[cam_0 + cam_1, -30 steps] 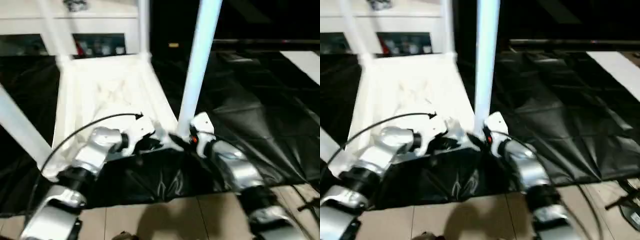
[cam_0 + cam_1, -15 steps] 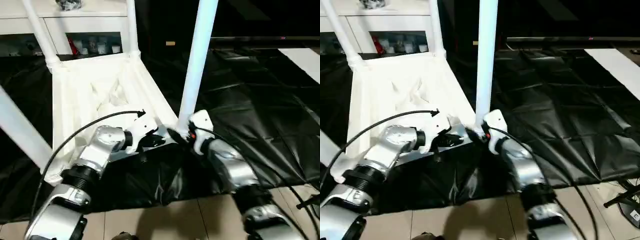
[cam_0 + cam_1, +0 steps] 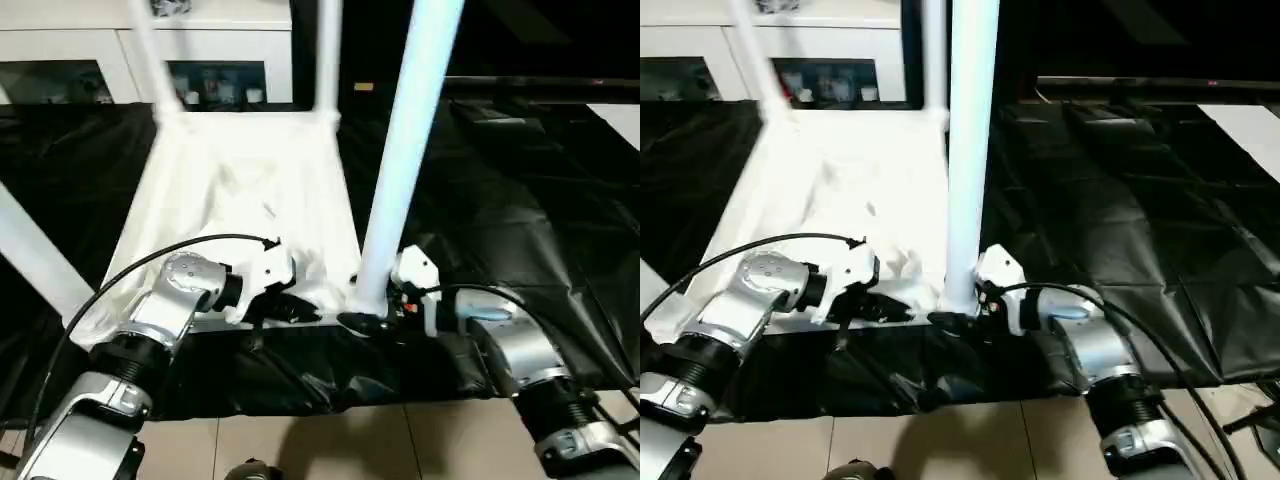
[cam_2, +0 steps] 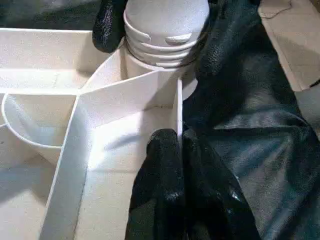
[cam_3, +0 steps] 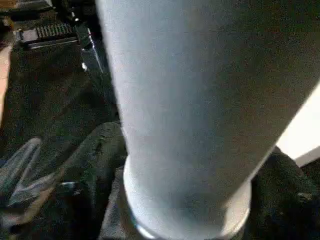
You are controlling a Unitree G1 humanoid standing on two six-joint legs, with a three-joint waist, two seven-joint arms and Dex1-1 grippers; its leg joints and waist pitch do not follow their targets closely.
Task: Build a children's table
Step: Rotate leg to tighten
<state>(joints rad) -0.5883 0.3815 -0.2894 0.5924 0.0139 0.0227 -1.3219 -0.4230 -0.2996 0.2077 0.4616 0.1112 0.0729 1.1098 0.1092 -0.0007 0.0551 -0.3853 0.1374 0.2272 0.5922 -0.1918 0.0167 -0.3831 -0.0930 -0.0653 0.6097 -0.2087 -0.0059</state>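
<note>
The white table top lies upside down on a black sheet, with its legs standing up from the corner sockets. The near right leg rises from the front right socket. My right gripper is closed around this leg's ribbed base, with a black finger on each side touching it. My left gripper is beside it, shut on the thin front rim of the top just left of that socket.
Three more legs stand at the far right, far left and near left corners. A white cabinet with glass doors is behind. The black sheet covers the floor; bare tiles show in front.
The head view has shifted. My right wrist has turned and moved around the leg's base. My left gripper keeps its hold on the rim.
</note>
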